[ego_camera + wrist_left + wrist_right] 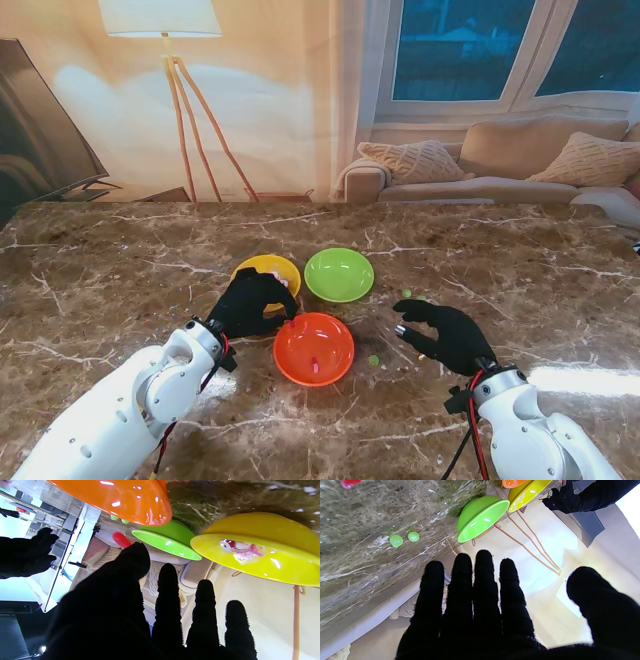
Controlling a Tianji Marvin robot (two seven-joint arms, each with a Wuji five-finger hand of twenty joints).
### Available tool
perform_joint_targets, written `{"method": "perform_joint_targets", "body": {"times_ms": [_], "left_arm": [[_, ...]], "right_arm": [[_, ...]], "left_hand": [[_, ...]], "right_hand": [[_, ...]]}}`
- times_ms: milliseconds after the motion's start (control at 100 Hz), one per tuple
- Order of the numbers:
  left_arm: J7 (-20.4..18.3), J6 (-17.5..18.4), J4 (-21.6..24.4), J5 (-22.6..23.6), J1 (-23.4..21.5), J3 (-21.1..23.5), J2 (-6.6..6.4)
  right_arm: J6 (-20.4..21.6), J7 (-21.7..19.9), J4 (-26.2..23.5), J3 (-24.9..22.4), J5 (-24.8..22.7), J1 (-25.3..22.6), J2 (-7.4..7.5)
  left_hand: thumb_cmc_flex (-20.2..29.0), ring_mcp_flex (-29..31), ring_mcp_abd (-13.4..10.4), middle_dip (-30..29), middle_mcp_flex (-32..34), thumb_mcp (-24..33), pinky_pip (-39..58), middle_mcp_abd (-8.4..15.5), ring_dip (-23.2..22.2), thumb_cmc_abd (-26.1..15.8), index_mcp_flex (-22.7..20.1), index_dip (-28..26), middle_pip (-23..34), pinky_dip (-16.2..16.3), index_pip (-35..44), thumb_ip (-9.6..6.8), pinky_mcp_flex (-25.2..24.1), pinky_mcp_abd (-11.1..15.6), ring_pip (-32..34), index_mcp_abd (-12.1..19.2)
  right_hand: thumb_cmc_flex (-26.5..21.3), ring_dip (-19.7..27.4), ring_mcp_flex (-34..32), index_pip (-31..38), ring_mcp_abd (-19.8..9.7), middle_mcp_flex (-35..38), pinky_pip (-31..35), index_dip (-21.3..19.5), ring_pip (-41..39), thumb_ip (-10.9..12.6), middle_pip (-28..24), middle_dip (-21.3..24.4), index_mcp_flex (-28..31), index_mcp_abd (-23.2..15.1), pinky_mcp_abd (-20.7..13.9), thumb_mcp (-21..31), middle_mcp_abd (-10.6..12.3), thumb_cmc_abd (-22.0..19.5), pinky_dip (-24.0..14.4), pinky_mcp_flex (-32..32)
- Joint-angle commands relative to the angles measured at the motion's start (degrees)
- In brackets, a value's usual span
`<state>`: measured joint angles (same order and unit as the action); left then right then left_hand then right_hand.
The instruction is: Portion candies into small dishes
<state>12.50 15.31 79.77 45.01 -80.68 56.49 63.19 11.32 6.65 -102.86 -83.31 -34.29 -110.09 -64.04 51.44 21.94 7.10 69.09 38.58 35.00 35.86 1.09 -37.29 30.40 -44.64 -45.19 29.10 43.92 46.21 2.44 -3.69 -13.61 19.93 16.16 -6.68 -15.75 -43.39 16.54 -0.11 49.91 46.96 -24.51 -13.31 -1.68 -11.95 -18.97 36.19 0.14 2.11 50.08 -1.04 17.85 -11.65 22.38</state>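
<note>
Left hand [252,303] hovered between yellow dish [268,272] and orange dish [314,348], fingers [135,557] pinching red candy [120,540]. Right hand [440,332] spread, holding nothing. Green candies [404,539] loose on tabletop [120,270]. Judged light, hard, rollable; best pinched across middle.

Left robot hand [250,305] curls its fingers inward; right robot hand [442,334] hovers with fingers spread.
</note>
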Motion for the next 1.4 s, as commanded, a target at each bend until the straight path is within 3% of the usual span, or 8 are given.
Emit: {"method": "perform_joint_targets", "body": {"times_ms": [0,150,280,760,930,1060,1170,1390], "left_arm": [[0.13,0.74,-0.79,-0.11,0.42,-0.62,0.54],[0.34,1.89,-1.77,-0.28,1.07,-1.46,0.59],[0.64,3.07,-2.41,-0.26,1.21,-1.58,0.58],[1.55,1.85,2.08,-0.92,-3.47,3.81,0.78],[1.72,-1.13,6.71,-1.50,-8.48,9.09,0.92],[1.24,-2.00,9.51,-2.19,-11.60,12.99,0.94],[0.14,-2.29,11.21,-4.45,-13.70,15.63,1.10],[-0.09,-3.39,11.86,-11.04,-16.24,17.09,2.04]], "right_arm": [[-0.22,-0.61,0.20,0.03,0.33,-0.57,-0.11],[-0.23,-0.58,0.17,-0.02,0.27,-0.66,-0.11],[-0.24,-0.62,0.12,-0.16,0.23,-0.73,-0.10],[-0.53,-1.27,0.01,-0.09,-0.02,-0.42,0.04],[-0.96,-2.83,-0.11,0.22,-0.29,0.11,0.36],[-1.61,-3.71,-0.53,0.50,-0.63,0.45,0.54],[-2.33,-4.27,-0.85,0.86,-1.03,0.84,0.66],[-4.09,-5.59,-1.12,2.03,-1.57,1.92,0.93]], "left_hand": [[-0.92,0.70,-0.12,-0.62,0.31,-0.75,-0.60,-0.05,-0.41,-1.22,0.78,-1.48,-0.30,1.05,0.70,-1.48,-0.92,0.98,0.13,1.03],[-0.12,0.86,-0.16,-4.44,-0.29,-2.22,-1.21,-0.26,-0.12,-0.90,0.40,2.11,-1.03,0.60,1.74,-1.51,-1.03,0.64,-0.20,0.74],[-1.26,0.60,-0.26,-24.90,-3.69,-2.94,-2.07,-0.63,0.84,0.38,0.61,13.56,-0.57,0.23,1.05,-1.20,-1.26,0.31,-1.25,-1.89],[-2.88,0.36,-0.43,-32.41,-6.48,-5.53,-3.38,-2.22,1.85,-0.41,4.09,17.80,-6.03,-0.01,-4.44,-1.23,-0.85,0.33,-3.02,-4.27],[-10.16,0.86,-1.16,-39.73,-7.59,-4.49,-4.62,-2.98,5.21,-4.06,7.04,19.72,-9.70,-0.74,-15.39,-1.54,0.58,0.54,-5.93,-11.45],[-14.52,1.56,-1.99,-45.49,-7.83,-6.36,-5.76,-4.27,12.22,-7.81,8.18,22.92,-12.96,-4.72,-21.98,-2.55,3.22,1.46,-10.37,-14.96],[-15.30,0.84,-2.42,-50.07,-8.97,-15.65,-4.61,-5.76,18.18,-12.67,9.48,26.06,-15.44,-14.23,-27.02,-5.95,5.01,4.73,-12.54,-17.12],[-15.76,-2.61,-2.21,-54.18,-12.16,-26.59,-4.13,-7.92,21.56,-21.24,11.01,29.70,-18.32,-25.09,-33.66,-9.07,1.41,8.77,-13.63,-20.41]], "right_hand": [[-0.50,-1.21,-1.54,0.18,1.68,0.78,1.12,0.44,0.22,0.15,0.07,-1.05,0.29,-1.47,-0.15,0.96,0.07,0.42,-1.44,0.28],[-0.51,-1.21,-1.51,0.21,1.73,0.74,1.11,0.43,0.23,0.15,0.09,-1.05,0.34,-1.40,-0.18,0.95,-0.01,0.41,-1.44,0.26],[-0.50,-1.21,-1.48,0.19,1.73,0.72,1.12,0.43,0.25,0.14,0.11,-1.03,0.30,-1.37,-0.17,0.95,-0.10,0.40,-1.44,0.30],[-0.52,-1.21,-1.50,0.18,1.71,0.66,1.11,0.44,0.23,0.15,0.14,-1.01,0.27,-1.44,-0.12,0.95,-0.03,0.39,-1.45,0.31],[-0.55,-1.21,-1.47,0.16,1.67,0.62,1.11,0.44,0.25,0.15,0.15,-1.00,0.21,-1.38,-0.15,0.95,-0.04,0.42,-1.45,0.31],[-0.53,-1.21,-1.50,0.19,1.65,0.66,1.11,0.42,0.24,0.14,0.12,-1.00,0.26,-1.41,-0.18,0.94,0.01,0.37,-1.45,0.29],[-0.52,-1.20,-1.45,0.18,1.59,0.59,1.11,0.42,0.25,0.15,0.14,-0.99,0.21,-1.46,-0.20,0.93,0.05,0.35,-1.45,0.29],[-0.53,-1.19,-1.41,0.16,1.65,0.33,1.11,0.41,0.26,0.15,0.25,-0.92,0.10,-1.45,-0.22,0.95,0.11,0.36,-1.45,0.32]]}}
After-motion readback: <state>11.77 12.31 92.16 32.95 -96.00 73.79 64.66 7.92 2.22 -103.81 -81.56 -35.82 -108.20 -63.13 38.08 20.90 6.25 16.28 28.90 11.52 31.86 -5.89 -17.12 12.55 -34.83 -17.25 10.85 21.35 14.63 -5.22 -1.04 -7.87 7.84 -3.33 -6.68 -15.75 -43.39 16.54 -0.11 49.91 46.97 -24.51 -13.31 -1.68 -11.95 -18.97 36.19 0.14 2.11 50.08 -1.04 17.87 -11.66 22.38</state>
